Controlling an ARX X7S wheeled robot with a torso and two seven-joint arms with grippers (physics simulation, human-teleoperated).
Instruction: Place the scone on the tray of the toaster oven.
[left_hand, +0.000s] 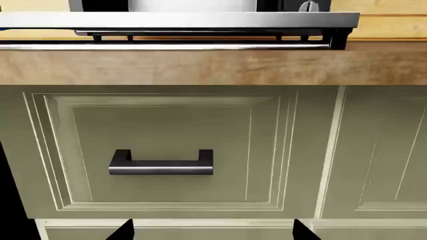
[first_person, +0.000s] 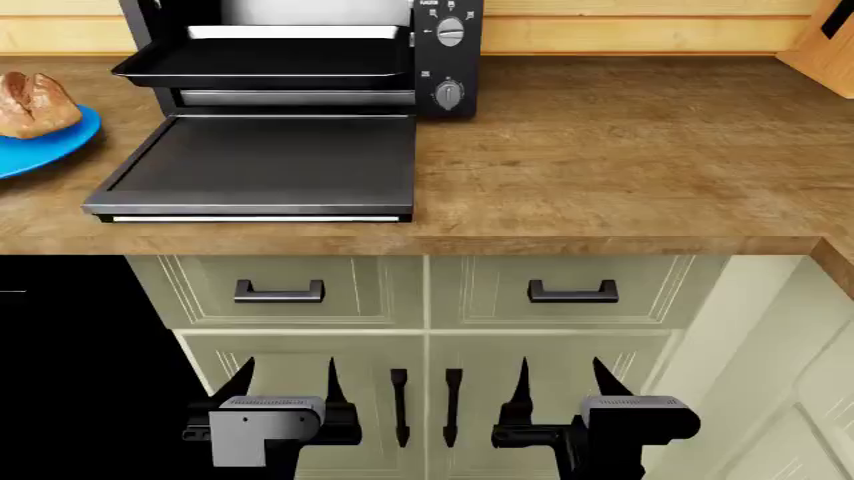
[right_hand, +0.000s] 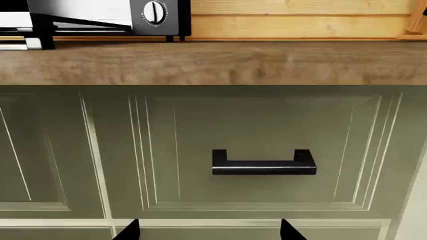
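The golden-brown scone (first_person: 36, 103) rests on a blue plate (first_person: 54, 145) at the counter's far left in the head view. The black toaster oven (first_person: 447, 50) stands at the back with its door (first_person: 260, 165) folded down flat, and the black tray (first_person: 260, 62) is slid partway out above it. Both grippers hang below the counter edge, in front of the cabinet drawers. My left gripper (first_person: 284, 378) (left_hand: 212, 231) is open and empty. My right gripper (first_person: 561, 378) (right_hand: 210, 230) is open and empty too.
The wooden counter (first_person: 627, 150) stretches right of the oven. A wooden block (first_person: 825, 45) sits at the back right corner. Pale green drawers with dark handles (first_person: 279, 292) (first_person: 573, 292) (left_hand: 161, 164) (right_hand: 263, 164) face the grippers, and cabinet doors with vertical handles (first_person: 424, 405) lie below.
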